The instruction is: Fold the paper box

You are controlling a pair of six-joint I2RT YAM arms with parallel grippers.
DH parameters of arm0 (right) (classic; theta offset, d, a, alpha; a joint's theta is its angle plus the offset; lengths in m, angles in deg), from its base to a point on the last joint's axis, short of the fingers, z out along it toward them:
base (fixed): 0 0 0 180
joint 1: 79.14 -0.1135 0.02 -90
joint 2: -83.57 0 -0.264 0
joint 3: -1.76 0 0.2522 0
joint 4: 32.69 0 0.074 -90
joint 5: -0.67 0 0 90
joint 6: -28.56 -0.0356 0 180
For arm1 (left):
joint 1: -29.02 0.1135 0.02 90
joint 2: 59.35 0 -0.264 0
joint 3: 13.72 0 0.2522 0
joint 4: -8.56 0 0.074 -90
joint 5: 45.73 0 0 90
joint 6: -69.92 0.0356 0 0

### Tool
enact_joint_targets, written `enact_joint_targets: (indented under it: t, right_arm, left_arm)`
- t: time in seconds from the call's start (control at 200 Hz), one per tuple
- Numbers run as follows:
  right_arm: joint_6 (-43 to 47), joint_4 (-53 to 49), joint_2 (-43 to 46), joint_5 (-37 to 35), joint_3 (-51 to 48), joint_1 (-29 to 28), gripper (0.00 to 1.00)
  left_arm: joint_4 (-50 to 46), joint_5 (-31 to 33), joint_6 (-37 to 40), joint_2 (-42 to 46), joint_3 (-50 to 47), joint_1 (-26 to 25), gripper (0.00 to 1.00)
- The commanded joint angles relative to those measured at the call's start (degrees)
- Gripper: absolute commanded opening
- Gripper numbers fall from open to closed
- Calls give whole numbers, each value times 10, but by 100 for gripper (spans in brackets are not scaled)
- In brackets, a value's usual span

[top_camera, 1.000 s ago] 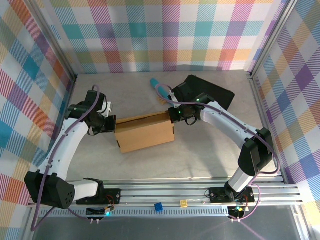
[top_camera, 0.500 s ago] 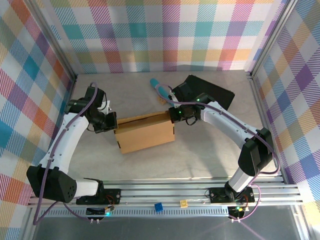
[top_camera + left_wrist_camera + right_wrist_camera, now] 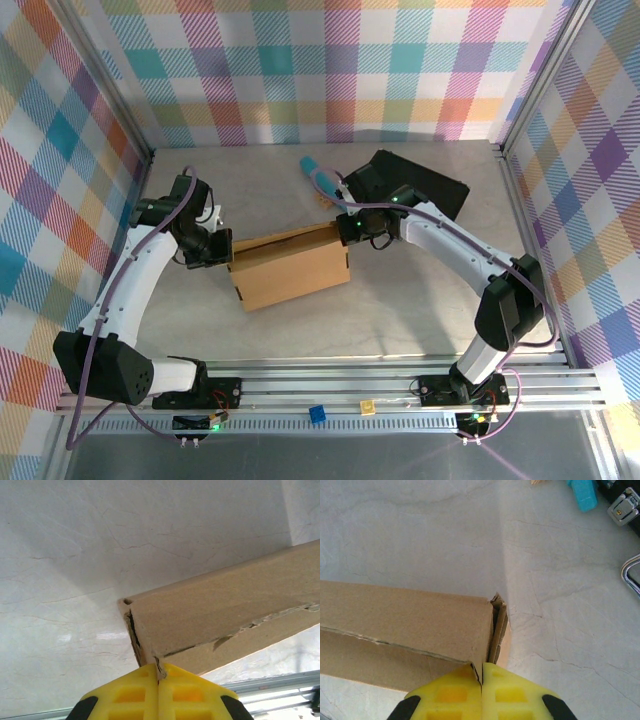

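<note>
Paper box (image 3: 290,270): sits mid-table, long axis running left to right and slightly skewed. It already stands as a shallow open-topped rectangular form, with the side walls up. Judged largely folded.

Outstanding, as far as can be seen:
- The left end corner shows a dark gap between layers.
- The right end shows doubled wall layers standing slightly proud, not flush.
- A ragged free rim runs along the long side at the open top.

Final seating of the end flaps and tabs appears to remain.

Material: plain brown corrugated cardboard, matte, with flutes visible at the cut edges and sharp creases. The torn-looking rim suggests a soft board that will crush under a hard pinch.

Left gripper (image 3: 224,250): at the box's left end, yellow fingers (image 3: 125,695) pressed together with the corner edge of the wall nipped in the seam between them.

Right gripper (image 3: 347,232): at the right end, likewise pinched shut on the corner edge.

Table (image 3: 400,310): pale, smooth, with a marble-like vein pattern.

Beyond the box lie a black case (image 3: 425,188) with a metal latch (image 3: 622,509), rigid and rectangular, and a small blue object (image 3: 314,170), both clear of the box.
</note>
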Motion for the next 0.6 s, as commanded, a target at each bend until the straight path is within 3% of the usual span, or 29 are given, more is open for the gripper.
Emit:
enact_joint_targets:
  t: [0.0,0.595]
  right_arm:
    - [10,-68,-24,4,-5,-4,0]
    - [5,-71,-28,5,0,-4,0]
  left_arm:
    - [-33,23,28,4,25,6,0]
    - [40,-23,-15,35,-61,5,0]
